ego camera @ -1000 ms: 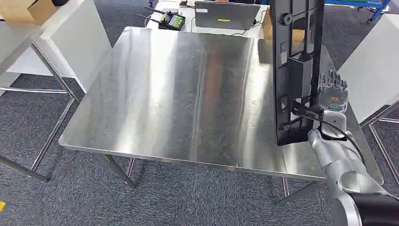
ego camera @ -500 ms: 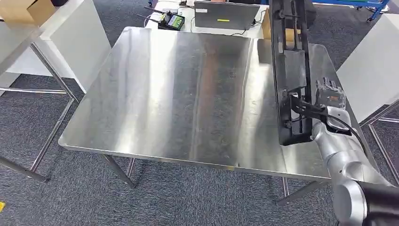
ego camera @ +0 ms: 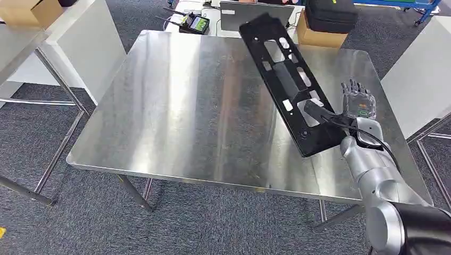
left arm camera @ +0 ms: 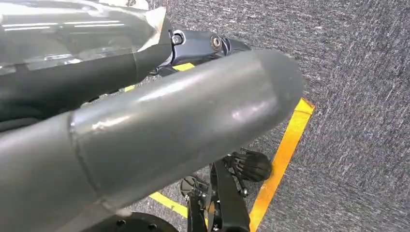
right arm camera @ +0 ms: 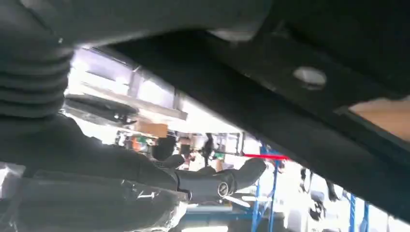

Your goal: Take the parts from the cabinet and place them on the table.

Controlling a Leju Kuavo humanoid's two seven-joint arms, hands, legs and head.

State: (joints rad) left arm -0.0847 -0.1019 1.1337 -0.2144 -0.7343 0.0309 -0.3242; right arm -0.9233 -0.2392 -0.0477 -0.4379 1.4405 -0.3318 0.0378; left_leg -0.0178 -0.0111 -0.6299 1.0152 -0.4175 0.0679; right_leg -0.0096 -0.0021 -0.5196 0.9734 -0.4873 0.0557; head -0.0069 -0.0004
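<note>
A long black plastic part (ego camera: 284, 79) with several cut-outs leans slantwise over the right half of the steel table (ego camera: 186, 106). Its near end is down by my right hand and its far end points to the table's back edge. My right hand (ego camera: 359, 103) stands just right of the part with its fingers straight and spread, apart from it. Only the thumb (ego camera: 315, 109) lies against the part near its lower end. In the right wrist view the part (right arm camera: 309, 121) passes close over the outstretched dark fingers (right arm camera: 217, 181). My left hand (left arm camera: 159, 125) hangs over the carpet, holding nothing.
Behind the table lie a laptop (ego camera: 255, 16) and a controller with antennas (ego camera: 194, 24). A black case (ego camera: 330, 13) sits on a cardboard box (ego camera: 319, 36) beyond the back right corner. A white table (ego camera: 80, 42) stands left, and a white panel (ego camera: 420, 69) right.
The part stood upright by my right hand; it has tipped left and away over the table. My fingers have stayed spread.
</note>
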